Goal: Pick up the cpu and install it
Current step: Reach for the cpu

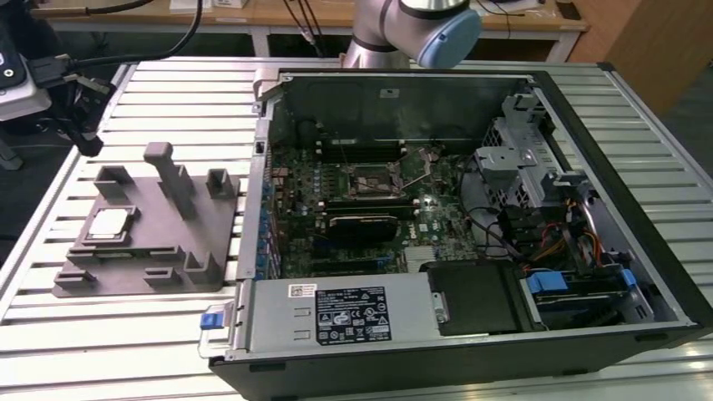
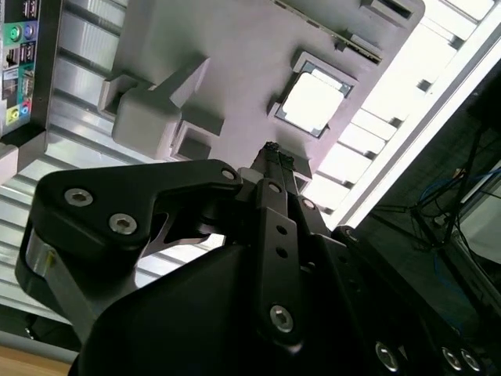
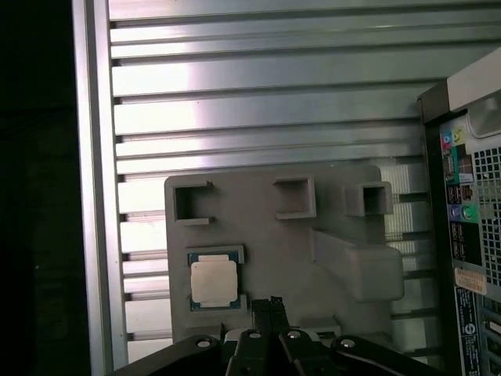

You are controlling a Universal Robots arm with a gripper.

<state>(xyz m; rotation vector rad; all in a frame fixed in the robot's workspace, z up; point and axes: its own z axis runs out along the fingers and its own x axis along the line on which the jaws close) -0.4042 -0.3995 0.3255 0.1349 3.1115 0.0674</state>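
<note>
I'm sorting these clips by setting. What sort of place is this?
Probably a robotics lab or workshop bench for computer assembly: an open black desktop computer case lies on a ribbed aluminium table, beside a grey moulded fixture holding the small square silver-topped cpu, with a grey robot arm behind.

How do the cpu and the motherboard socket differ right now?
The cpu rests on the grey fixture outside the case; the socket sits inside it. The cpu's top is bright silver; the socket's middle looks dark. Both are square and lie flat.

cpu (image 3: 213,283) seated in grey fixture (image 3: 258,231); gripper (image 3: 272,304) near, not touching.
</note>
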